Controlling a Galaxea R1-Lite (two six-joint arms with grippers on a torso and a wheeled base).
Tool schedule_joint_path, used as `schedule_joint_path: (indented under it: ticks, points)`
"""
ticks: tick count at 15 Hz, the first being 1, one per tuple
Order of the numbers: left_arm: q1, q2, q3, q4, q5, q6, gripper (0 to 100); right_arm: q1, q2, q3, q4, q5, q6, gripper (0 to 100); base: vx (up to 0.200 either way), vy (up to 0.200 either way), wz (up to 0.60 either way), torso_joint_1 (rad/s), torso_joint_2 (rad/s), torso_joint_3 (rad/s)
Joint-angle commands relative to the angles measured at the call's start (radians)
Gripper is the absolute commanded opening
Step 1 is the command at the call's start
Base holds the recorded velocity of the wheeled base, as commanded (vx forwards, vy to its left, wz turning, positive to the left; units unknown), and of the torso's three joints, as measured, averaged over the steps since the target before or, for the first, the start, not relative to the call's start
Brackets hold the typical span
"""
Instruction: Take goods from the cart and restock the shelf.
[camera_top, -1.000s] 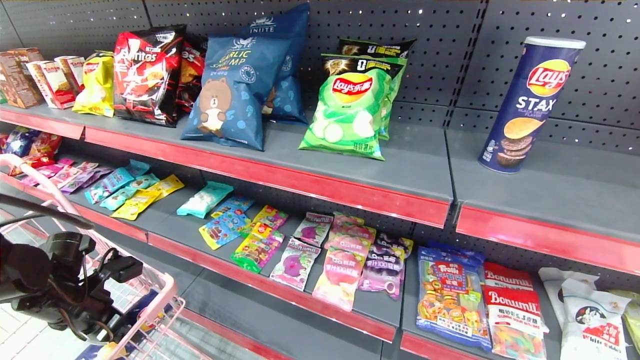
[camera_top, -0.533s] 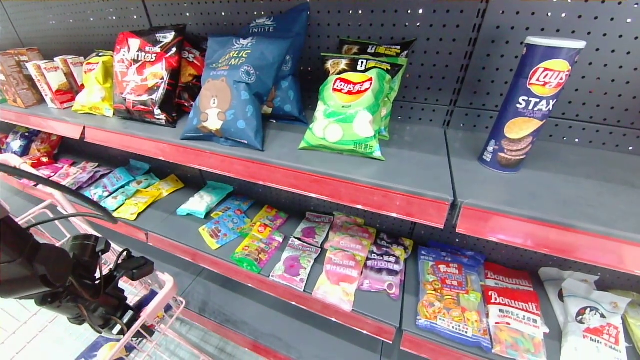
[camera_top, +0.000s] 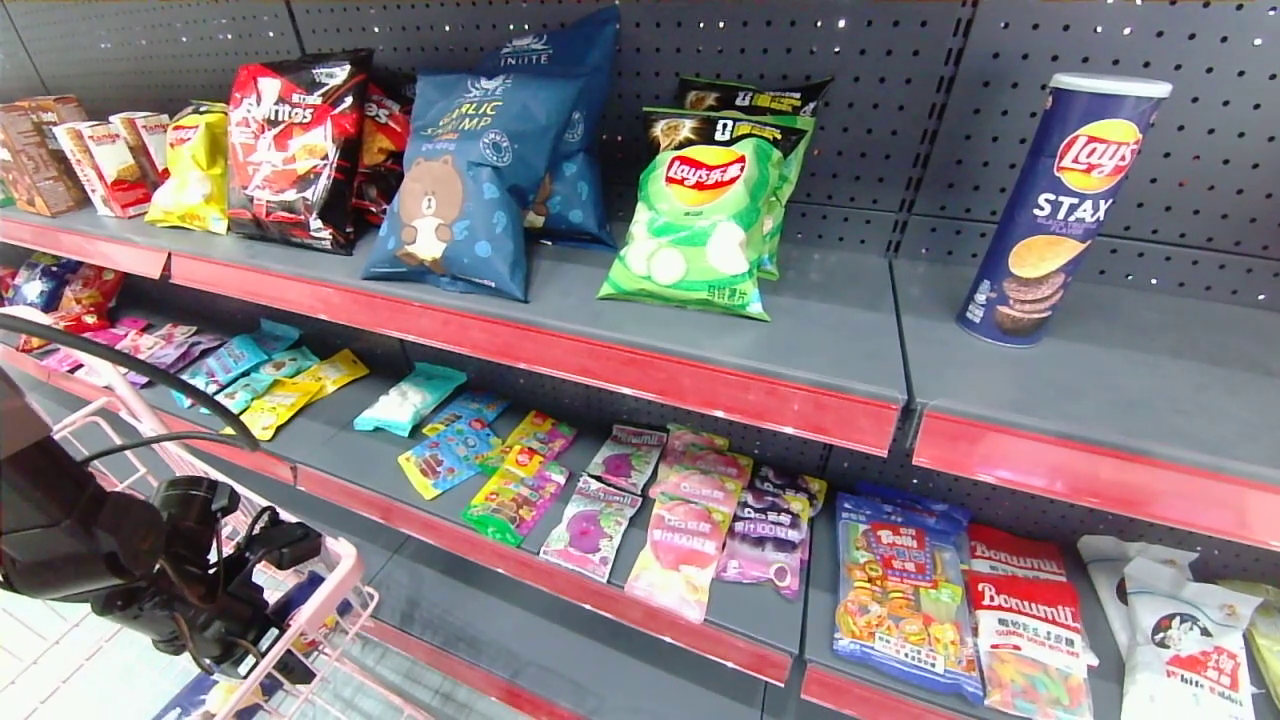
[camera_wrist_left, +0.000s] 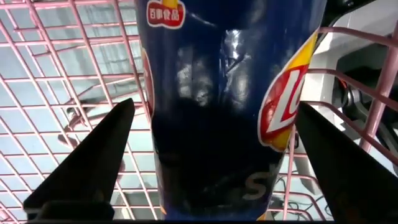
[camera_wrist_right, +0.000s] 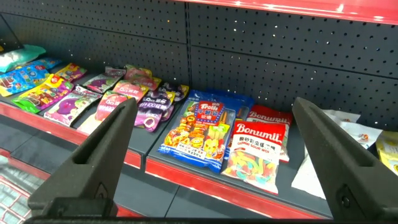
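A dark blue chips can (camera_wrist_left: 217, 124) lies in the pink wire cart (camera_wrist_left: 62, 56). My left gripper (camera_wrist_left: 216, 106) is open, and the can sits between its two black fingers (camera_wrist_left: 93, 162), close to both. In the head view my left arm (camera_top: 190, 570) hangs over the cart's pink rim (camera_top: 345, 585) at the lower left. A matching blue can (camera_top: 1065, 205) stands upright on the top shelf (camera_top: 1090, 390) at the right. My right gripper (camera_wrist_right: 214, 106) is open with nothing in it, facing the lower shelf's candy bags (camera_wrist_right: 202, 127).
Chip bags in blue (camera_top: 470, 180), green (camera_top: 700, 215) and black-red (camera_top: 290, 145) line the top shelf, with bare grey board around the upright can. Flat candy packets (camera_top: 680, 530) cover the lower shelf. Red price rails (camera_top: 620, 375) edge each shelf.
My left arm has shifted to the right and a little lower over the cart's rim. The shelf goods stay where they were.
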Motion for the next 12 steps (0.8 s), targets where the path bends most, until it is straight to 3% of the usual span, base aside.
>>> schedule_joint_path:
  ticks: [1,4,5,12]
  points:
    - [-0.002,-0.003,-0.005,-0.001,0.001,0.001,100,0.000,-0.002,0.000,0.000,0.000,-0.001,100,0.000,0.000,0.00,0.000,0.00,0.000]
    - [-0.002,-0.005,-0.007,-0.001,0.003,0.001,100,0.000,0.000,0.000,0.000,0.000,-0.001,100,0.000,0.000,0.00,0.000,0.00,0.000]
    - [0.000,-0.003,-0.005,-0.001,0.000,-0.001,0,0.000,0.000,0.000,0.000,0.000,-0.001,100,0.000,0.000,0.00,0.000,0.00,0.000]
    - [0.013,-0.034,0.035,0.001,-0.002,0.001,0,0.000,-0.002,0.000,0.000,0.000,-0.001,100,0.000,0.000,0.00,0.000,0.00,0.000]
